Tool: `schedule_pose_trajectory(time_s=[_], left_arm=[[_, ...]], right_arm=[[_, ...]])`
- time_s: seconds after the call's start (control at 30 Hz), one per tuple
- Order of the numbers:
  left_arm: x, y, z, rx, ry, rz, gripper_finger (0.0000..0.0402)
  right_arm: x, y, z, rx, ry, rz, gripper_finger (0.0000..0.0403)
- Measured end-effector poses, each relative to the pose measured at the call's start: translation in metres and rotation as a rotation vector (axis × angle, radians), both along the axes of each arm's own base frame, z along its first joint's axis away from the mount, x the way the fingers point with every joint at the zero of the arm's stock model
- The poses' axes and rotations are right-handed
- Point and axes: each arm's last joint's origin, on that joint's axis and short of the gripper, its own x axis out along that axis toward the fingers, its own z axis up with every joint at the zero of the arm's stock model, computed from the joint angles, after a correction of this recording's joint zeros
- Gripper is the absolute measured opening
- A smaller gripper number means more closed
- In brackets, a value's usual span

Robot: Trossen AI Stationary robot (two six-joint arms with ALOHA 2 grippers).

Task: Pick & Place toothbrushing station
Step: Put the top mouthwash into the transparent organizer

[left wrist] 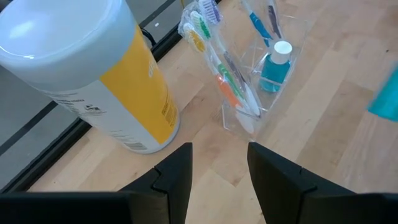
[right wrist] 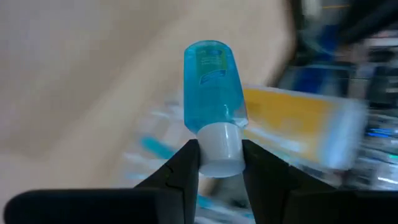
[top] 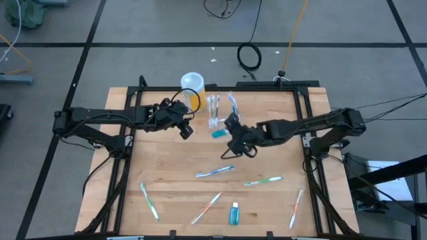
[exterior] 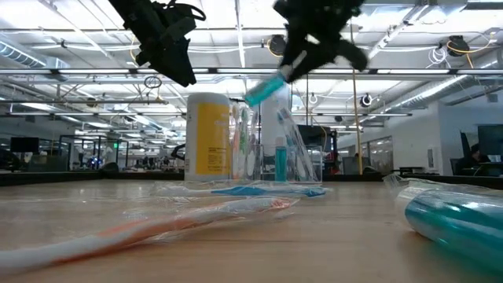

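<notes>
Currently the station (top: 215, 111) stands at 12 o'clock on the counter (top: 167, 173), just beside the yellow-and-white canister (top: 191, 90), with brushes and a small bottle upright in its slots. Right gripper (right wrist: 217, 163), raised at its 5 o'clock, is closed on the white cap of a blue bottle (right wrist: 212, 84). Left gripper (left wrist: 219, 163) hovers at 9 o'clock, jaws narrowly apart, empty. Holder looks light, rigid, slick, likely tippy; grasp a side wall low down.

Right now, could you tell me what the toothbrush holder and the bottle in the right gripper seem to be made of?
The toothbrushing station: clear, glossy, probably hard plastic; the brushes and the wood behind show through its walls. The small bottle held by the right gripper: translucent blue plastic, apparently, with a matte white cap.
</notes>
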Motion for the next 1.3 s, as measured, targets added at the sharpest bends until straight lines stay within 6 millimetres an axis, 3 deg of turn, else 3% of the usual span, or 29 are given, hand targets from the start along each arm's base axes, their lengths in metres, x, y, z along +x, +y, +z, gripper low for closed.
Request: schedule_pose_trajectory(time_s=[0.17,0.67,0.9,1.3], left_arm=[[0.000,0.000,0.000,0.000,0.005,-0.001,0.0161],[-0.001,0.000,0.000,0.011,0.017,-0.014,0.0161],[-0.001,0.000,0.000,0.011,0.017,-0.014,0.0161],[0.000,0.000,0.000,0.012,0.017,-0.015,0.0161]], right_arm=[[0.004,-0.014,0.004,-0.209,0.065,0.009,0.0098],[0.002,-0.052,0.004,-0.297,0.157,-0.026,0.0097],[0.001,-0.062,0.003,-0.406,0.277,0.080,0.0096],[0.031,-0.072,-0.034,-0.555,0.452,0.249,0.0096]])
